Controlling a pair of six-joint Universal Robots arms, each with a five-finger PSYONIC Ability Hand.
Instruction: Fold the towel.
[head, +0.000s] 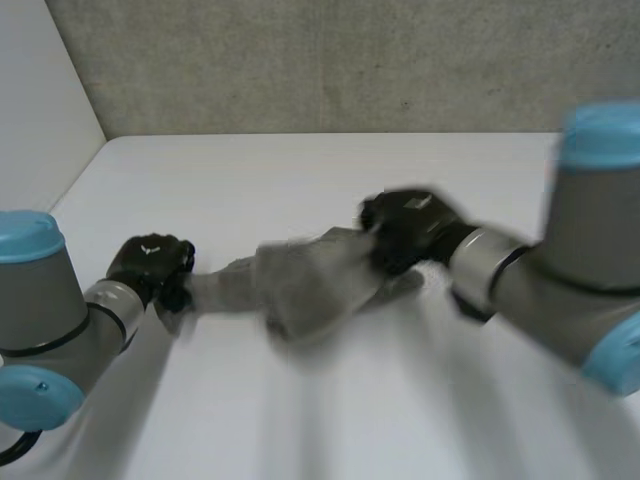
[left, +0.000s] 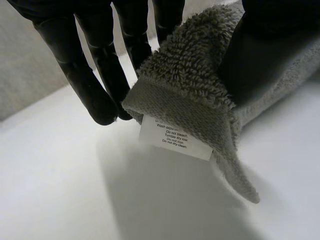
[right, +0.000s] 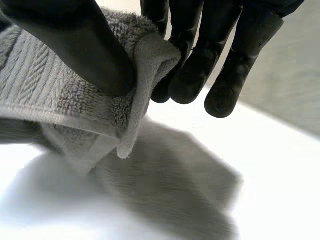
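From the head view you see the white surface (head: 300, 170) and the grey towel (head: 300, 280) stretched across its middle. Your left arm (head: 60, 330) reaches in from the near left and your right arm (head: 570, 270) from the right.

The left hand (head: 150, 262) holds the towel's left end and the right hand (head: 410, 230) its right end. Each wrist view shows you the grip: straight fingers (left: 95, 75) and the thumb pinching a towel corner. The left wrist view also shows a small white label (left: 175, 137) at its corner.
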